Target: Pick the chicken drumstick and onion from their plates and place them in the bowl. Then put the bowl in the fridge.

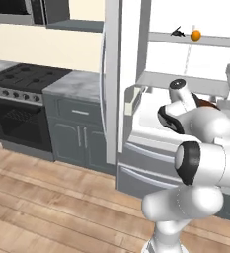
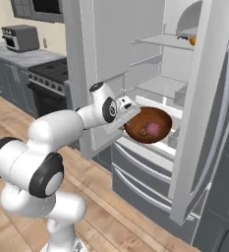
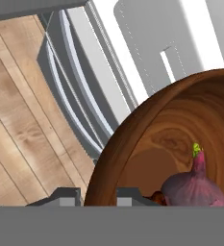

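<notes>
Reddish-brown and glossy, the bowl (image 2: 148, 125) was held out at the open fridge (image 2: 194, 98), just above the lowest shelf and over the closed drawers. The white arm's gripper (image 2: 127, 119) was clamped on the bowl's near rim; in the hand view the two dark fingers (image 3: 65, 196) sat on either side of the bowl (image 3: 156, 139) wall, one outside and one inside, drawn in narrow on it. Inside the bowl lay the onion (image 2: 154, 129), a reddish-purple ball with a small green tip, seen close in the hand view (image 3: 192, 188). A small dark shape beside it there was probably the chicken drumstick, though too little showed to be sure. In the left base view the arm hid most of the bowl (image 1: 205, 103), leaving a sliver of brown rim.

The step in hand appeared to be setting the bowl into the fridge. Doing it well would mean keeping the bowl level so the onion did not roll out, carrying it far enough over the shelf that its whole base was supported, lowering it to rest before releasing, and then backing the fingers away without snagging the rim. The open door (image 2: 204, 113) stood close on the right, so the path in was narrow.

An orange ball (image 1: 196, 35) sat on an upper shelf. No brand, label or writing could be read anywhere.
</notes>
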Robot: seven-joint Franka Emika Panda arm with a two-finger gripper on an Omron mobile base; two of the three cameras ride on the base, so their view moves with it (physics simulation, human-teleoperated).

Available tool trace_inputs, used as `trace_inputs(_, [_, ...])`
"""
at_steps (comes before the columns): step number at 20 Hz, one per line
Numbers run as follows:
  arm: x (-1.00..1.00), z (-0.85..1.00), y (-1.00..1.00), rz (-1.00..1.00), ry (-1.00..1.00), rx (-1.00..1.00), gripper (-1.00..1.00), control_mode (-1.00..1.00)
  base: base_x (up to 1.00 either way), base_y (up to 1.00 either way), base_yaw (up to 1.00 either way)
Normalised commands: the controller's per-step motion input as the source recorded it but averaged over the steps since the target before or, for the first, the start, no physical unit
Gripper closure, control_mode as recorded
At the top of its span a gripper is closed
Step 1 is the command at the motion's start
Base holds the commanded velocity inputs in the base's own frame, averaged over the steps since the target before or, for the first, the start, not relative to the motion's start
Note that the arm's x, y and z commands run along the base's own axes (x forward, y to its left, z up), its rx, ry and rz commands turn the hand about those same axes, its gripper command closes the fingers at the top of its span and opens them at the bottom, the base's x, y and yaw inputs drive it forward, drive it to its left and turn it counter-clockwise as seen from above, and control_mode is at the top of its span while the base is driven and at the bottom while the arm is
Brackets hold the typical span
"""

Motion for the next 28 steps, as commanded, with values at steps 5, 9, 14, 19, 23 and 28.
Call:
trace_inputs(5, [0.0,0.0,0.0,0.0,0.0,0.0,1.0,1.0,0.15,-0.35,0.28])
trace_inputs(9, [0.0,0.0,0.0,0.0,0.0,0.0,1.0,1.0,0.05,-0.53,0.07])
trace_inputs(14, [0.0,0.0,0.0,0.0,0.0,0.0,1.0,1.0,0.17,-0.49,-0.01])
trace_inputs(19, [0.0,0.0,0.0,0.0,0.0,0.0,1.0,1.0,0.15,-0.4,-0.14])
trace_inputs(23, [0.0,0.0,0.0,0.0,0.0,0.0,1.0,1.0,0.15,-0.41,-0.14])
trace_inputs(28, [0.0,0.0,0.0,0.0,0.0,0.0,1.0,1.0,0.2,-0.32,-0.03])
